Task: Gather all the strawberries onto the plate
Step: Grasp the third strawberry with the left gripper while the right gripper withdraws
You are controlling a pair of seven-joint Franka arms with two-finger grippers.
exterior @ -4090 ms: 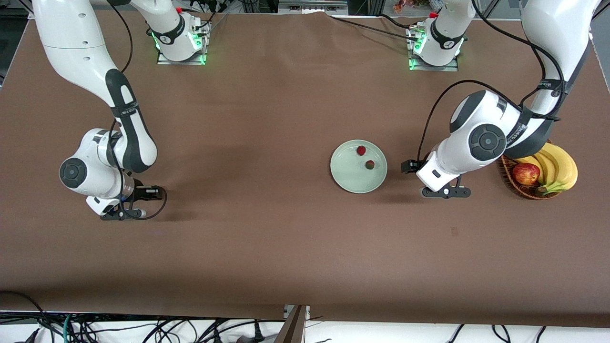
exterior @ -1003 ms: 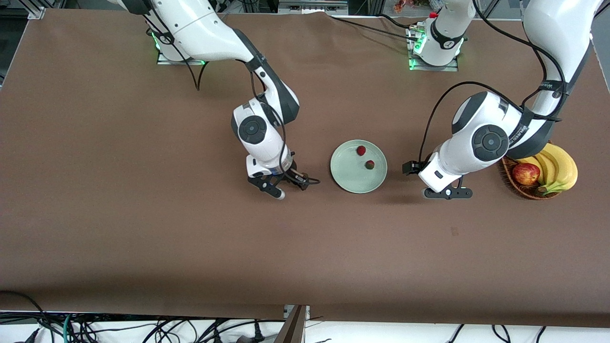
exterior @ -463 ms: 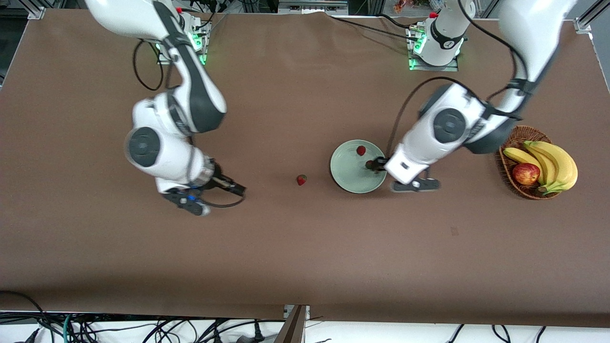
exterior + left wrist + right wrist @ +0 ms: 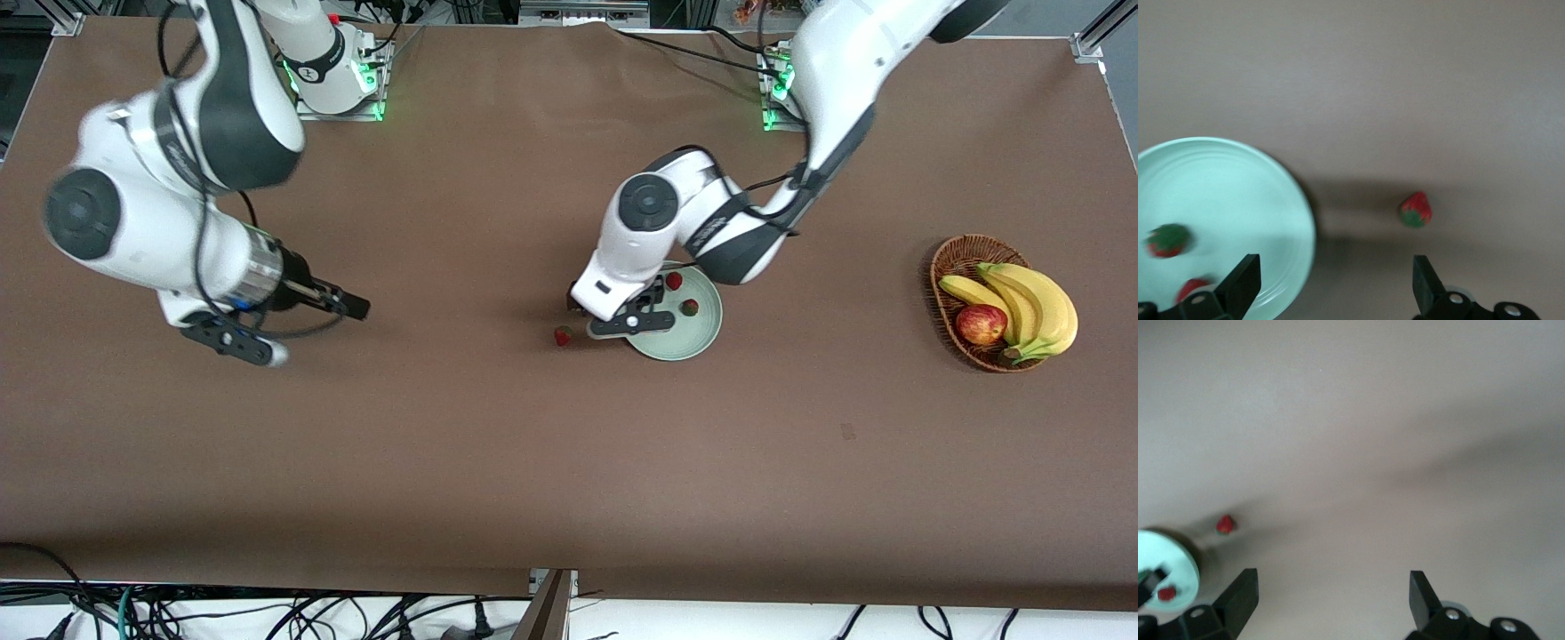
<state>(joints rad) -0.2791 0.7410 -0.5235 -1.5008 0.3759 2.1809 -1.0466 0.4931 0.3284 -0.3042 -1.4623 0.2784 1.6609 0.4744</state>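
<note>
The mint-green plate (image 4: 685, 342) sits mid-table with two strawberries in it (image 4: 674, 280) (image 4: 690, 308). A third strawberry (image 4: 562, 335) lies on the brown table just outside the plate's rim, toward the right arm's end. My left gripper (image 4: 613, 311) hovers over that rim, open and empty. In the left wrist view the plate (image 4: 1225, 200) and the loose strawberry (image 4: 1415, 210) lie ahead of the open left gripper (image 4: 1333, 283). My right gripper (image 4: 331, 307) is open and empty over bare table at its own end; the right wrist view shows the loose strawberry (image 4: 1225, 524) far off.
A brown wicker basket (image 4: 942, 267) with bananas (image 4: 1036, 302) and a red apple (image 4: 981, 324) stands at the left arm's end of the table. The arm bases stand along the table's top edge.
The right arm left a strawberry on the table beside the plate and drew back to its own end. The left arm swung from beside the basket to over the plate.
</note>
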